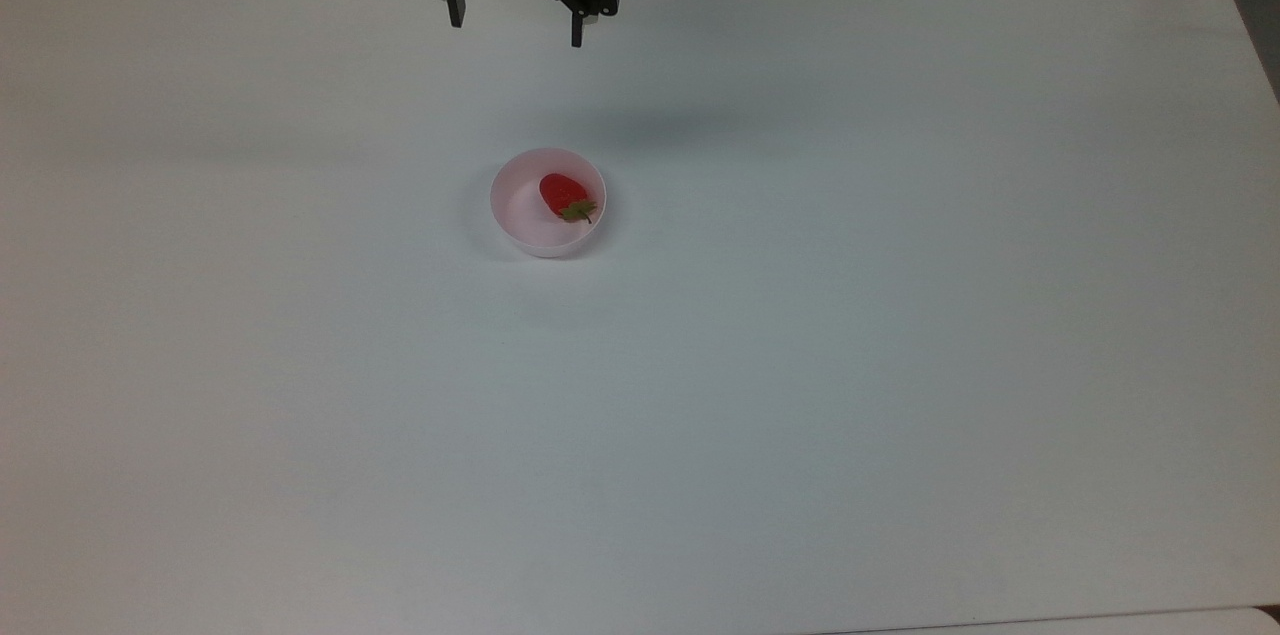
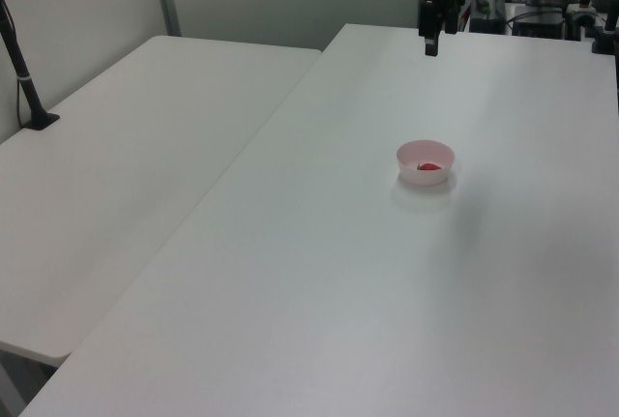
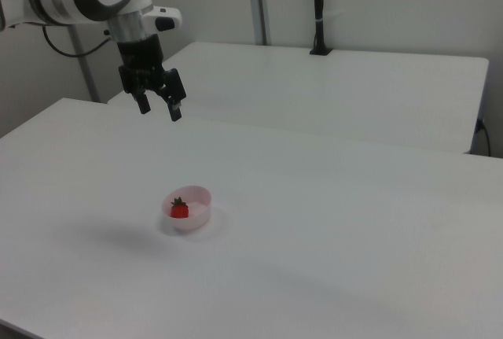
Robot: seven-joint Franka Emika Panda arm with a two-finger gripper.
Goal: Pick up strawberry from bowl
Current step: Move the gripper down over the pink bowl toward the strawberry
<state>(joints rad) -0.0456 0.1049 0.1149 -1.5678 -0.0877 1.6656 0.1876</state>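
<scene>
You've got the gripper (image 1: 517, 30) high w/ jaws spread, well apart from the bowl (image 1: 520, 233) on the bench (image 1: 900, 365), so the strawberry (image 1: 562, 192) inside sits exposed for a top-down grab.

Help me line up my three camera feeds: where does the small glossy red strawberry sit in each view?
Top view: strawberry just above centre, in the small round pale pink plastic bowl.
Left view: strawberry right of centre, upper half.
Right view: strawberry left of centre, lower half.
Shared landmark: the bowl around it.
</scene>
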